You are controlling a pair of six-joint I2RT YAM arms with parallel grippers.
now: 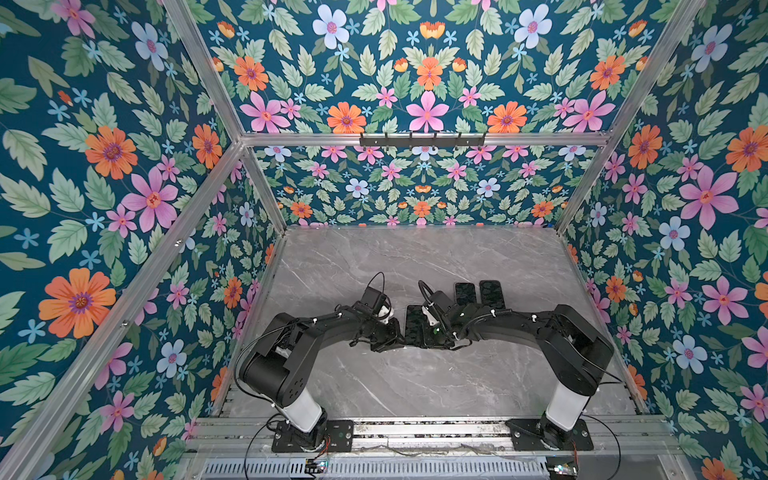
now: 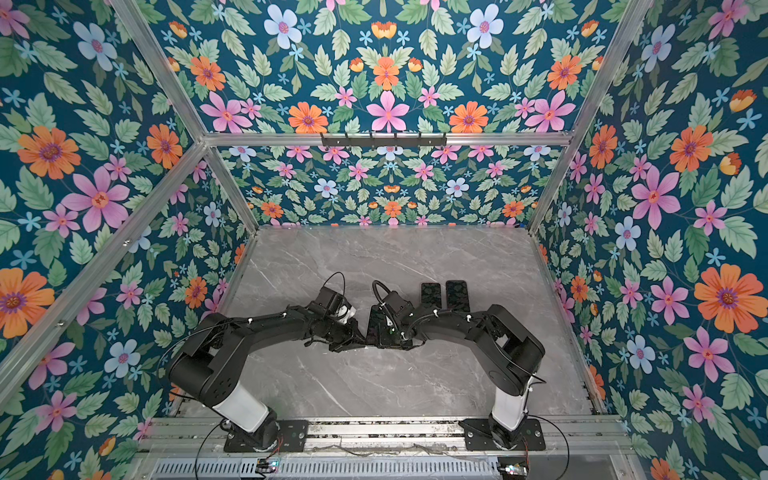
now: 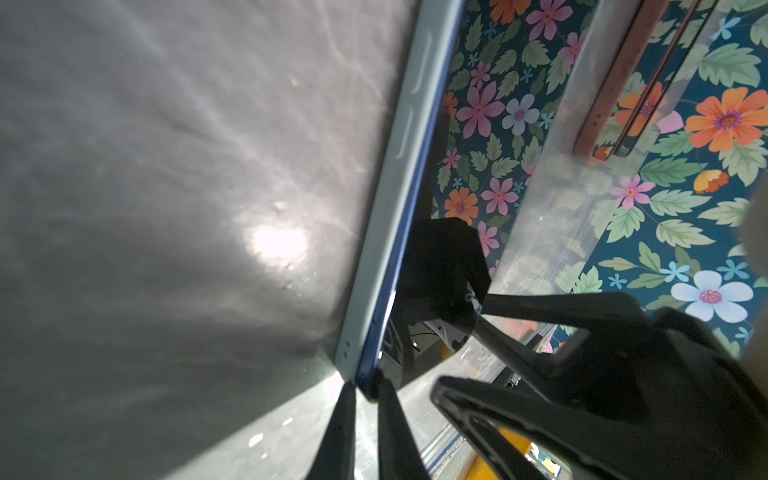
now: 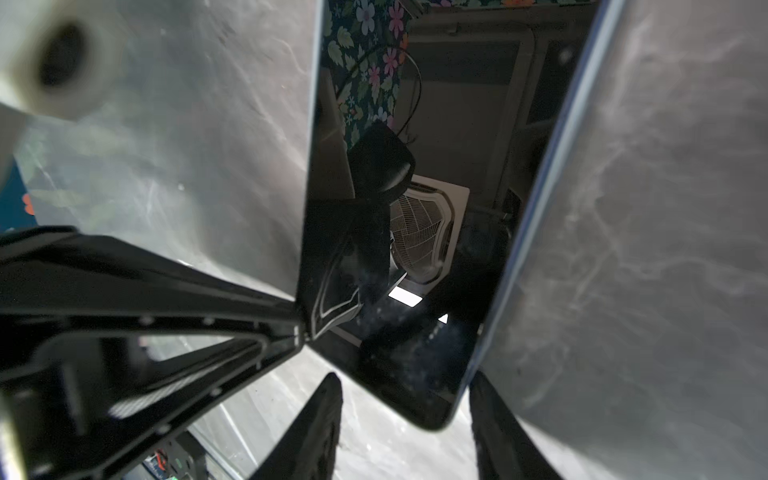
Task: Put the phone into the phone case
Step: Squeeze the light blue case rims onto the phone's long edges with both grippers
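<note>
A dark phone [image 1: 413,322] lies screen up on the marble table in both top views, with both arms meeting at its near end. In the left wrist view its dark blue edge [image 3: 409,199] rests on a pale blue phone case [image 3: 390,195]. My left gripper [image 3: 368,390] is pinched shut on the phone's near corner. In the right wrist view the black screen [image 4: 415,249] fills the middle. My right gripper [image 4: 405,376] is open and straddles the phone's near end. One of its fingers [image 4: 490,415] is against the case rim, and the other stands clear.
Two more dark phone-shaped slabs [image 1: 464,293] [image 1: 491,293] lie side by side behind the right arm. In the left wrist view a reddish-brown case [image 3: 615,83] lies beyond the phone. Floral walls enclose the grey marble table [image 1: 415,257] on three sides.
</note>
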